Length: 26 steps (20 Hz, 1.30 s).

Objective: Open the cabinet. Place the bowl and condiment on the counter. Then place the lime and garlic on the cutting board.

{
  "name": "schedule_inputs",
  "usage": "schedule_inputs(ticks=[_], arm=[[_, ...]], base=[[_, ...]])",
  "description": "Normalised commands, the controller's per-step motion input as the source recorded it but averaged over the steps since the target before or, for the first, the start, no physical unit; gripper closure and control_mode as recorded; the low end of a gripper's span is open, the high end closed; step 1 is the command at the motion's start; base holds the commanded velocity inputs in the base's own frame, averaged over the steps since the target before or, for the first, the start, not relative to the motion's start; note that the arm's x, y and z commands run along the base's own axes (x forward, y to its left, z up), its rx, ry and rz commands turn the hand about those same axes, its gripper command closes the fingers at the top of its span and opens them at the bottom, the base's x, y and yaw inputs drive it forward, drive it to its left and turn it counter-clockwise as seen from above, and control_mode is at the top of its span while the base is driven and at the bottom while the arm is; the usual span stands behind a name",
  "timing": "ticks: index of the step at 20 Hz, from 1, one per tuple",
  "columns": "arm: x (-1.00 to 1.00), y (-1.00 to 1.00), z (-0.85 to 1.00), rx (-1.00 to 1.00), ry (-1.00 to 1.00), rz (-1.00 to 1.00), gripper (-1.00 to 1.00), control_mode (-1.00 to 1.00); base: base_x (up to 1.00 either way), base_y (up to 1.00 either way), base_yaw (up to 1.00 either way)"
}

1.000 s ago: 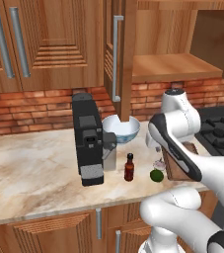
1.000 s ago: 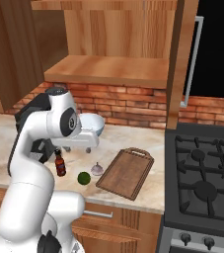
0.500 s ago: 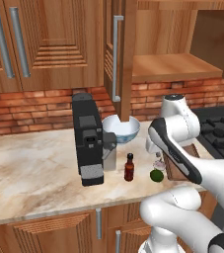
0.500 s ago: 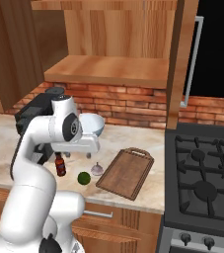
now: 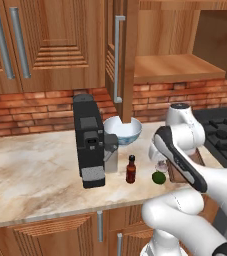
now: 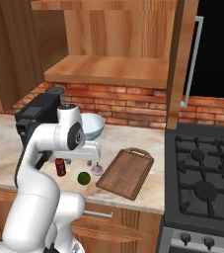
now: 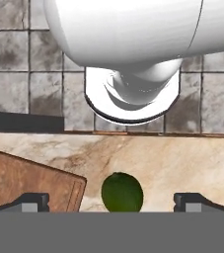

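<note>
The arm has swung a little further over the counter's (image 6: 133,138) front edge since a second ago, while lime, bottle and bowl lie where they were. That reads as an approach to the lime, with bowl and bottle already down.

Nearest, in the hand view, the gripper (image 7: 111,201) stands wide and empty, and the lime (image 7: 122,191) sits between its tips on the counter, just beside the board's (image 7: 29,180) corner.

The right base view adds the garlic (image 6: 97,169), close to the lime and touching nothing, and the whole bare board.

The left base view alone gives the bottle (image 5: 131,169) clearly, then the bowl (image 5: 122,130) beside the coffee machine (image 5: 88,140), under the open cabinet (image 5: 172,65).
</note>
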Motion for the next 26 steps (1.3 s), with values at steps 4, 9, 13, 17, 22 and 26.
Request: schedule_inputs(ticks=[4, 9, 13, 17, 22, 26], arm=[[0.06, 0.06, -0.20, 0.01, -0.03, 0.00, -1.00, -1.00], [0.22, 0.08, -0.16, 0.00, -0.05, 0.00, -1.00, -1.00], [0.24, 0.03, -0.19, 0.01, -0.02, 0.01, -1.00, -1.00], [0.28, -0.02, -0.23, 0.02, 0.00, 0.01, -1.00, -1.00], [0.12, -0.01, -0.26, 0.02, 0.04, 0.01, -1.00, -1.00], [0.01, 0.00, -0.24, 0.01, 0.05, 0.01, -1.00, -1.00]], base=[[0.00, 0.00, 0.00], [0.00, 0.00, 0.00], [0.00, 0.00, 0.00], [0.00, 0.00, 0.00], [0.00, 0.00, 0.00], [0.00, 0.00, 0.00]])
